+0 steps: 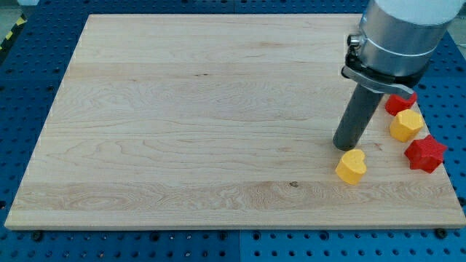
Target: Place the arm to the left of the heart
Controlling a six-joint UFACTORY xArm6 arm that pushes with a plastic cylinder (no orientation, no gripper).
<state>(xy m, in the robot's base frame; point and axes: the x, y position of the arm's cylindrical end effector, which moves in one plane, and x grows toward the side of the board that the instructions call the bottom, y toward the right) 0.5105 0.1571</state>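
Observation:
A yellow heart block [352, 167] lies on the wooden board near the view's lower right. My tip [342, 148] rests on the board just above the heart and slightly to its left, very close to or touching its upper edge. The dark rod rises from there up and to the right to the silver arm body.
A yellow hexagon block [405, 125] lies to the right of the rod. A red block [400, 102] sits above it, partly hidden by the arm. A red star block [425, 153] lies near the board's right edge [445, 156]. Blue pegboard surrounds the board.

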